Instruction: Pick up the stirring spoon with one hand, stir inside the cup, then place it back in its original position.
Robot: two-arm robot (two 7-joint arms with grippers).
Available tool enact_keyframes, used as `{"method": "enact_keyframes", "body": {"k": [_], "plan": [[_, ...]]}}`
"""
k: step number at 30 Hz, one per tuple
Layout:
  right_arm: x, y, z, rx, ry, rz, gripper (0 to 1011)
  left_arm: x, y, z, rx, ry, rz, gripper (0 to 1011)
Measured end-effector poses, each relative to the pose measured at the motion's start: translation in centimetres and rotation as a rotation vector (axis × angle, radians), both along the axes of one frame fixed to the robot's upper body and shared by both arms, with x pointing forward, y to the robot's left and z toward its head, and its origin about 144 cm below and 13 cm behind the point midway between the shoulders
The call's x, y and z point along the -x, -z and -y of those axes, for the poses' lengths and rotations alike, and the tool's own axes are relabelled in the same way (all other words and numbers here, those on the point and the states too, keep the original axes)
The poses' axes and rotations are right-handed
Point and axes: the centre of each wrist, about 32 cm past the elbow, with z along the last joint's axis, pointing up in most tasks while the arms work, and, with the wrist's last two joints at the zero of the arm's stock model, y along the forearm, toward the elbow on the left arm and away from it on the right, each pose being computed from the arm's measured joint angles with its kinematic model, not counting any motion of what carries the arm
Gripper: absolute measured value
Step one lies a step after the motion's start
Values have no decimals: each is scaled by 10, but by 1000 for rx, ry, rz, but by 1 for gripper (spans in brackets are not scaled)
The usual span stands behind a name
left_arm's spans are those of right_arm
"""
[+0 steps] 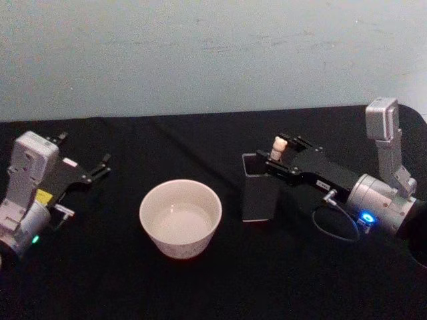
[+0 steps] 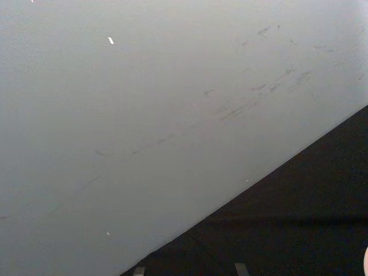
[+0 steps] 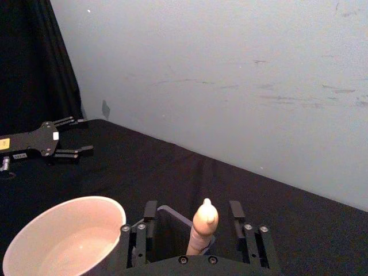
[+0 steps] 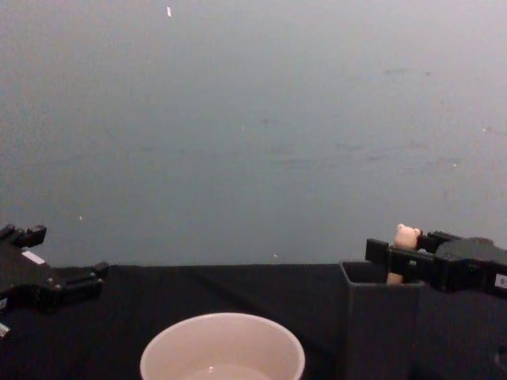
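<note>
Black table (image 1: 200,293): right gripper (image 3: 192,210) open, straddling stirring spoon (image 1: 280,145) in holder (image 1: 259,197); left gripper (image 1: 85,148) parked.

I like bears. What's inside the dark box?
The stirring spoon stands in the holder box, its bear-topped handle poking out inside the open right pincer. The walls hide its bowl.

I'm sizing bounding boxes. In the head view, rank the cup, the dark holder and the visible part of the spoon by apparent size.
1. The cup, clearly largest.
2. The dark holder.
3. The spoon, just its pale handle top, standing between the fingers of the open right gripper.
</note>
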Motion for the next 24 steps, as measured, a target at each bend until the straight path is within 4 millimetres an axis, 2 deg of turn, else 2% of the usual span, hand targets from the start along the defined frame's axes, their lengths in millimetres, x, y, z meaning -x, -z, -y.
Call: {"method": "enact_keyframes", "body": {"k": [1, 3, 6, 9, 18, 24], "plan": [[0, 0, 0, 0, 0, 0, 810, 0, 0, 0, 0, 0, 0, 1001], [0, 0, 0, 0, 0, 0, 711, 0, 0, 0, 0, 0, 0, 1001], [0, 0, 0, 0, 0, -1, 651, 0, 0, 0, 0, 0, 0, 1001], [0, 0, 0, 0, 0, -1, 507, 0, 0, 0, 0, 0, 0, 1001], [0, 0, 0, 0, 0, -1, 246, 0, 0, 0, 0, 0, 0, 1001], [0, 0, 0, -1, 0, -1, 213, 0, 0, 0, 0, 0, 0, 1001]]}}
